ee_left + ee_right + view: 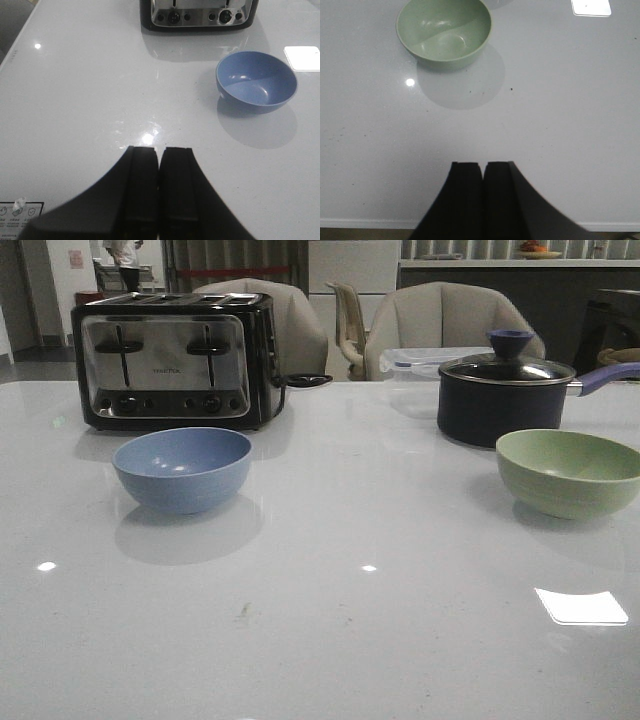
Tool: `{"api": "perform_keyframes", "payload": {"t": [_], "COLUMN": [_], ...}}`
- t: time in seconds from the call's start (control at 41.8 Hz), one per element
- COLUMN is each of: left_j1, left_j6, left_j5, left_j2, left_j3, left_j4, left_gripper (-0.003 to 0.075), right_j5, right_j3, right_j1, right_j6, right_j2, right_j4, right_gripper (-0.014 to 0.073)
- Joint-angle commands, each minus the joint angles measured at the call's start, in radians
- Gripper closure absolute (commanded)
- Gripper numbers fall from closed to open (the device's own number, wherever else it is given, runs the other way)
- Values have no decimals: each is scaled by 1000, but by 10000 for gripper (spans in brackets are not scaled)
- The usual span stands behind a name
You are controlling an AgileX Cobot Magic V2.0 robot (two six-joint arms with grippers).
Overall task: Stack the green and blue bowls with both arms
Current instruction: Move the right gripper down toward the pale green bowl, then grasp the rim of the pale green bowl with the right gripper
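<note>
The dusty blue bowl (182, 468) stands upright and empty on the white table, left of centre, in front of the toaster. It also shows in the left wrist view (256, 81). The pale sage green bowl (570, 472) stands upright and empty at the right, in front of the saucepan; it also shows in the right wrist view (444, 32). My left gripper (160, 150) is shut and empty, well short of the blue bowl. My right gripper (483, 165) is shut and empty, near the table's front edge, well short of the green bowl. Neither gripper shows in the front view.
A black and chrome toaster (170, 360) stands at the back left. A dark navy saucepan with a glass lid (500, 390) stands at the back right, its handle pointing right. A clear plastic box (415, 362) sits behind it. Chairs stand beyond the table.
</note>
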Motion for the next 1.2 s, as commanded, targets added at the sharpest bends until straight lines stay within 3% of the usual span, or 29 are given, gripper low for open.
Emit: {"api": "perform_keyframes", "payload": {"t": [0.0, 0.12, 0.168, 0.239, 0.431, 0.575, 0.886, 1.173], "left_j1": [-1, -1, -1, -1, -29, -146, -383, -449], "left_j6": [-7, -7, -7, -7, 107, 212, 218, 218], "left_j5": [-70, -70, -74, -76, -111, -133, -131, -131], "left_j2": [14, 14, 14, 14, 14, 14, 14, 14], "left_j3": [-29, -29, -29, -29, -29, -29, -29, -29], "left_j4": [-6, -6, -9, -10, -130, -216, -216, -220], "left_gripper": [514, 269, 181, 122, 140, 140, 140, 140], "right_j5": [-56, -60, -61, -70, -85, -93, -77, -3], "right_j3": [-28, -28, -28, -28, -62, -135, -362, -609], "right_j1": [-5, -5, -5, -5, -6, -35, -110, -112], "right_j6": [-1, -1, -1, -1, 0, 12, -6, -101], "right_j2": [24, 24, 24, 24, 114, 252, 606, 933], "right_j4": [-12, -12, -12, -12, -12, -8, 89, 196], "right_gripper": [364, 104, 55, 33, 36, 36, 36, 36]}}
